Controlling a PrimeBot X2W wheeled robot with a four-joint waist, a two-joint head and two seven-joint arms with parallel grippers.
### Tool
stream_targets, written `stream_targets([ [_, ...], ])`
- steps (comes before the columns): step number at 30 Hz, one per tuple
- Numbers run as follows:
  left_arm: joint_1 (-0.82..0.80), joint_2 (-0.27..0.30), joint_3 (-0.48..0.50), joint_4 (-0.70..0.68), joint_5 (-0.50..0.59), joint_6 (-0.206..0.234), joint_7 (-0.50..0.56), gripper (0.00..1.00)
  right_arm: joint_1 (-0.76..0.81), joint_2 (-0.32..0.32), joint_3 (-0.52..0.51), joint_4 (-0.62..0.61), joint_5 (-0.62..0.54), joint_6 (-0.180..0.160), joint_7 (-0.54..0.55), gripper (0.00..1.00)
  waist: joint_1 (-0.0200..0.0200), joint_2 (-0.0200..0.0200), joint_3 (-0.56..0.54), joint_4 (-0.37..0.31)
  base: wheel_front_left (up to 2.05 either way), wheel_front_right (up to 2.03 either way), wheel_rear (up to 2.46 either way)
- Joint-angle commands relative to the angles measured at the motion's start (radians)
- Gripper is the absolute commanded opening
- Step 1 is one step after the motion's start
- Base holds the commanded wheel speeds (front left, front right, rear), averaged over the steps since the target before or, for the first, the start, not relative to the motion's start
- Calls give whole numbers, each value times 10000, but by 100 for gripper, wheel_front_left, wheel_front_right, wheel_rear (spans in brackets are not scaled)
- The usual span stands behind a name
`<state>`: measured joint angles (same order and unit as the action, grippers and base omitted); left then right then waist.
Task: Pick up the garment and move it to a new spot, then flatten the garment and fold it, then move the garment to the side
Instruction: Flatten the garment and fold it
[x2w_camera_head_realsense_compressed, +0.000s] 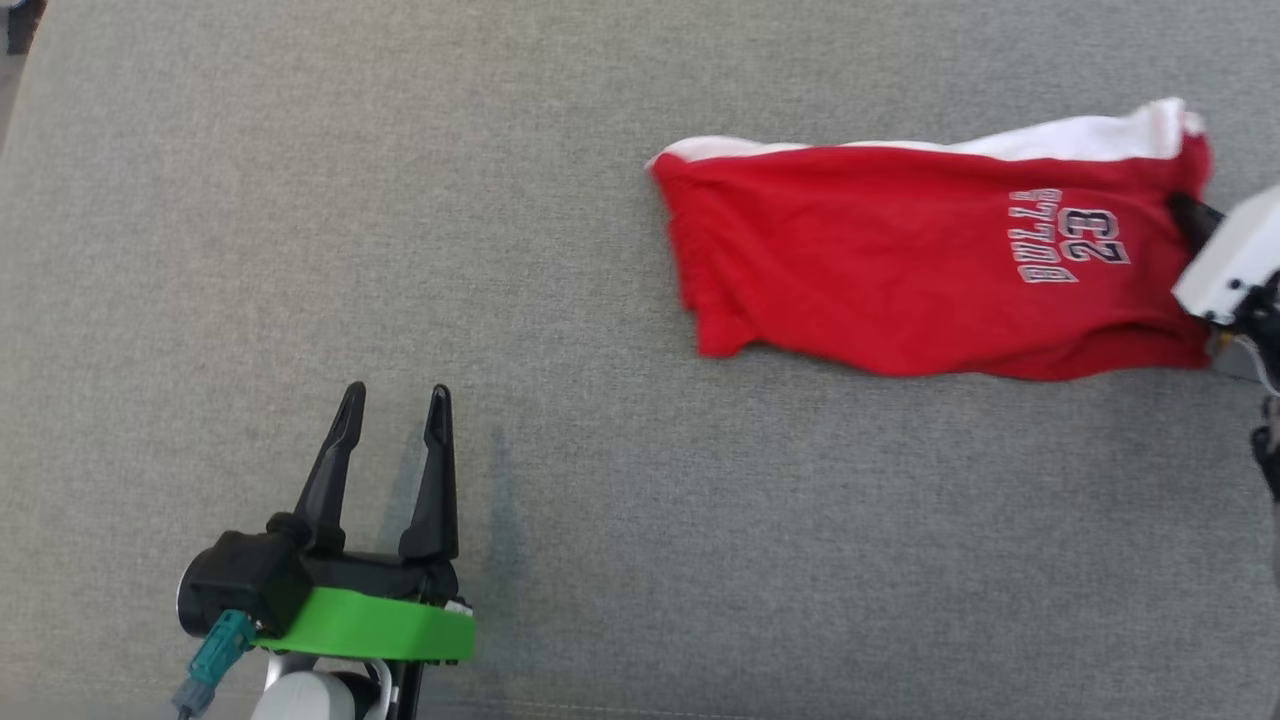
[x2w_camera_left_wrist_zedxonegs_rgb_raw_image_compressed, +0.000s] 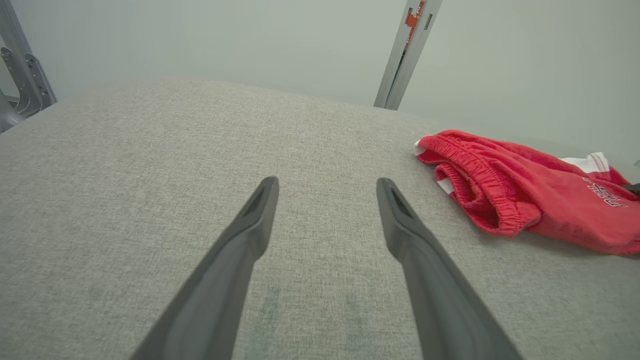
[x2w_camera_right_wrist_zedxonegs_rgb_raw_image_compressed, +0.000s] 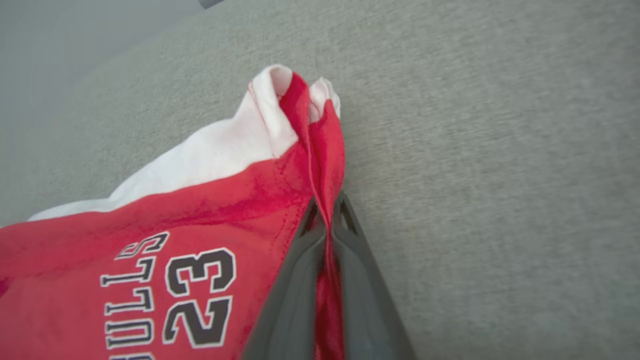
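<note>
While pinching hem of the red garment (x2w_camera_head_realsense_compressed: 900, 260) with right gripper (x2w_camera_right_wrist_zedxonegs_rgb_raw_image_compressed: 327, 212) at frame's right edge, holds left gripper (x2w_camera_head_realsense_compressed: 396, 395) splayed — empty — lower left.

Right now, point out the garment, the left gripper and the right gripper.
garment (x2w_camera_head_realsense_compressed: 880, 260): head view, red middle.
left gripper (x2w_camera_head_realsense_compressed: 396, 392): head view, between open fingertips.
right gripper (x2w_camera_right_wrist_zedxonegs_rgb_raw_image_compressed: 327, 210): right wrist view, between fingertips pinching garment.

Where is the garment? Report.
Head view, upper right: the garment lies on the grey surface, its right edge pinched in the right gripper.
</note>
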<state>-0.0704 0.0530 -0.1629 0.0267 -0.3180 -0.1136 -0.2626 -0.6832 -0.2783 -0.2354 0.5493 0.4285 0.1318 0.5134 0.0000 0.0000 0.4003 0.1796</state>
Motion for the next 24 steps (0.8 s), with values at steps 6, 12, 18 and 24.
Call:
stream_targets([
  [6, 486, -15, -18, 144, 37, -95, -25, 100, 385, -197, -1997, -385, -389, -13, 200, 0, 0, 0, -791, -554, 0, 0, 0],
  [12, 682, -18, -226, 209, -265, -76, -25, 100, 17, 967, -2082, -1524, -460, -11, 1195, 0, 0, 0, -1045, -578, 0, 0, 0],
  [18, 524, -17, -494, 288, -415, 13, -25, 100, -400, 2176, -1010, -2266, -562, -13, 1795, 0, 0, 0, -1036, -496, 0, 0, 0],
  [24, 165, -15, -902, 542, -491, -19, -26, 100, -639, 2249, 1021, -1025, 257, -13, 982, 0, 0, 0, -966, 24, 0, 0, 0],
])
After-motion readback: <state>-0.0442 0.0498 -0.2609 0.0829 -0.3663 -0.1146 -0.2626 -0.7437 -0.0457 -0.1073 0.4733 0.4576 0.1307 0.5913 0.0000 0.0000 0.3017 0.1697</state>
